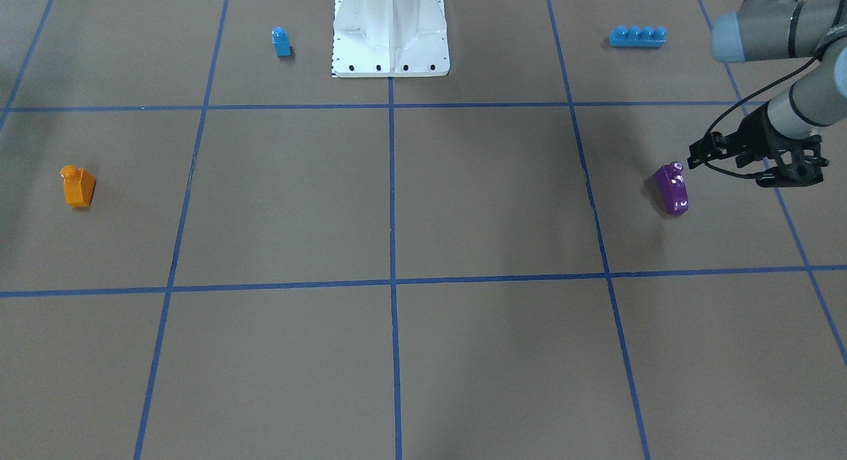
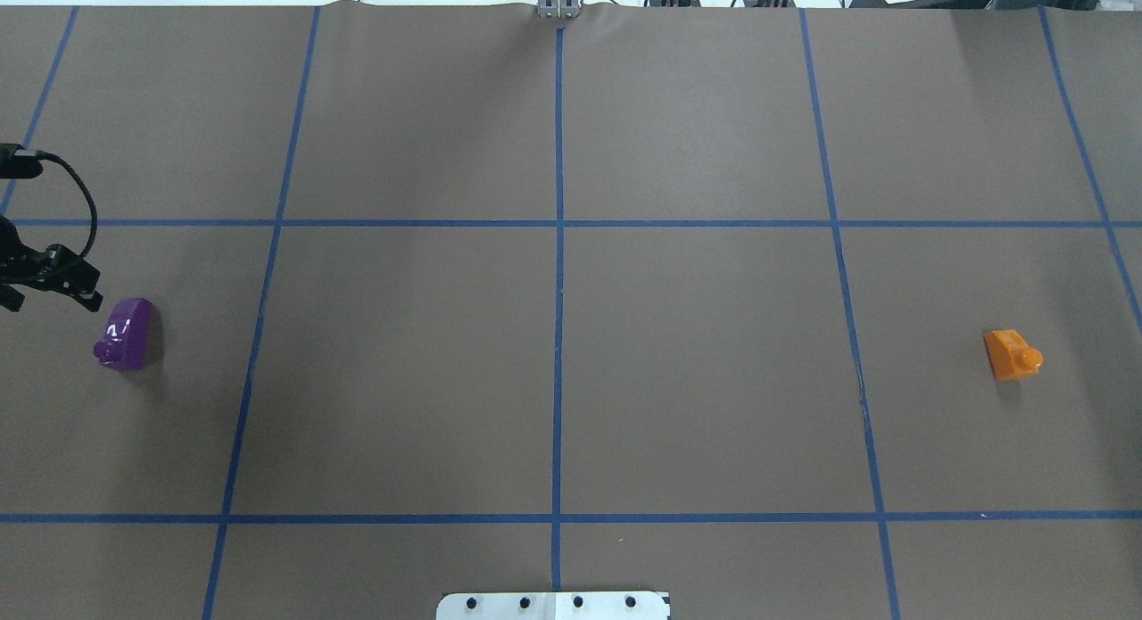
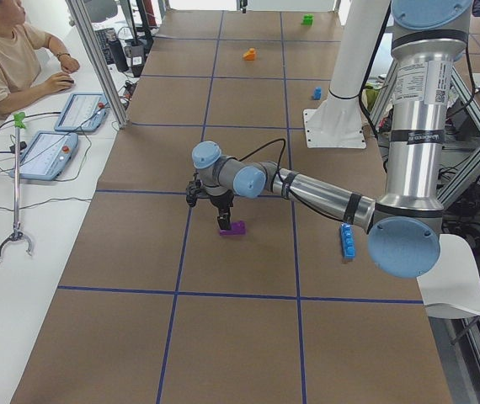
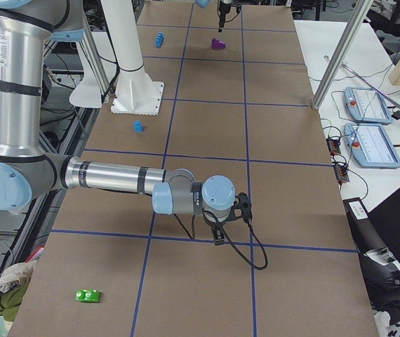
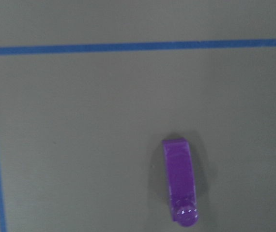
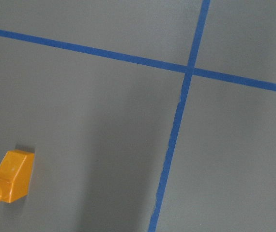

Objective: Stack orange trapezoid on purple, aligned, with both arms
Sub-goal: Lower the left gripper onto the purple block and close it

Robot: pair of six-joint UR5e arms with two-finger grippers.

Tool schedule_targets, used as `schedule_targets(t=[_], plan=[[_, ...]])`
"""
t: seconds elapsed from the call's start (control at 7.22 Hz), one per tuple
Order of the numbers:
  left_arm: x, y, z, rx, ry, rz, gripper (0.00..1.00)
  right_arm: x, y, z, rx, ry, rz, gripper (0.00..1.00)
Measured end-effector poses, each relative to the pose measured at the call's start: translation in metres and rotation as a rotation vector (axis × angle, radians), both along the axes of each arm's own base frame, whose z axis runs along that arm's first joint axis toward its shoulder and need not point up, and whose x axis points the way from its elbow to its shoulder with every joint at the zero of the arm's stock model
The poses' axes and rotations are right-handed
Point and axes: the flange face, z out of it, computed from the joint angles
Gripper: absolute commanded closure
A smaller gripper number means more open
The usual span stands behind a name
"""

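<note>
Blocks unstacked, at opposite tabletop (image 1: 463, 202) ends.
Left tool (image 1: 701, 152) hovers just beside purple (image 1: 671, 190); right tool (image 4: 218, 237) hangs near orange trapezoid (image 1: 79, 186), each likely lining up its pickup. Left tool's spread: wide open; right tool's spread: cannot tell.

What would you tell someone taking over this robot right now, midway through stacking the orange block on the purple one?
Left gripper: hangs close by the purple, not holding it; wide open.
Right gripper: over the table, not on the orange; open or shut, cannot tell.
Blocks: both sit on the table, purple on the robot's left side, orange far off on its right.
Done: nothing grasped, nothing stacked.
Left: grasp the blocks, bring them together, set orange on purple, aligned.
</note>
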Motion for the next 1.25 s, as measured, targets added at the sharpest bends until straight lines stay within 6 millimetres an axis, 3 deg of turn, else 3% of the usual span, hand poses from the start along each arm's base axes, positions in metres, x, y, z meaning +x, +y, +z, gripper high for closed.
schedule_targets(t=[0.55,0.97,1.11,1.25], plan=[[0.052,0.006,0.016,-0.066,-0.037,0.021,0.07,-0.004,-0.001,-0.001,-0.020,0.000,0.011,0.00],[0.065,0.005,0.030,-0.063,-0.070,0.035,0.24,-0.005,-0.001,-0.001,-0.022,0.000,0.009,0.00],[0.067,0.005,0.034,-0.061,-0.071,0.039,0.47,-0.005,-0.001,-0.001,-0.023,0.000,0.009,0.00],[0.068,0.005,0.037,-0.061,-0.071,0.040,0.99,-0.005,-0.001,-0.001,-0.022,0.000,0.009,0.00]])
